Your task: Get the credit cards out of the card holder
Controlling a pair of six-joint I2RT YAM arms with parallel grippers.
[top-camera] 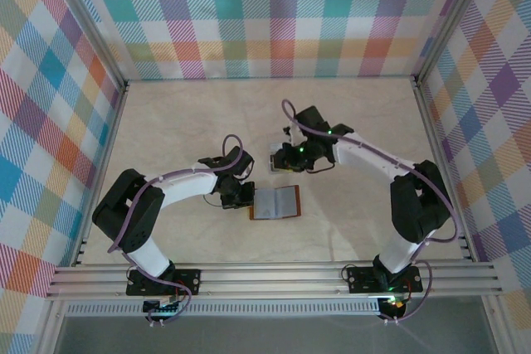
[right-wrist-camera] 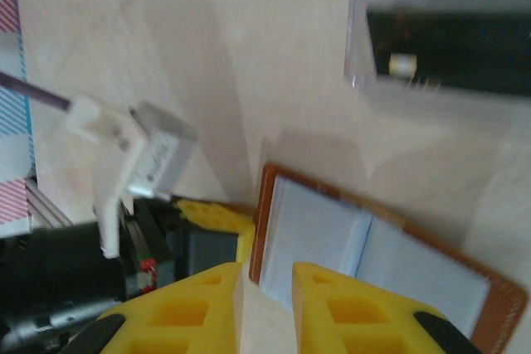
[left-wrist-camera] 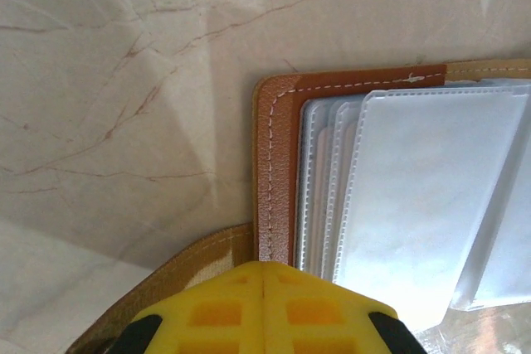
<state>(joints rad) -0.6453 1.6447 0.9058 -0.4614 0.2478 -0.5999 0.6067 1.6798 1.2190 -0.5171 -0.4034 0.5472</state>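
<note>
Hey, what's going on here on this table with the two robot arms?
The left gripper is shut and presses on the left edge of the open reddish-brown leather card holder, which lies flat on the pale marble-look table. The right gripper, its fingers slightly apart with nothing between them, hovers by the holder's far side. Just beyond, a dark card lies at a clear plastic rectangle.

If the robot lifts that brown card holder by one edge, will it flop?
Probably: the card holder lies open along a middle fold, so one half would likely hang down. Its clear sleeves look thin and stacked loosely, so they may fan out.
</note>
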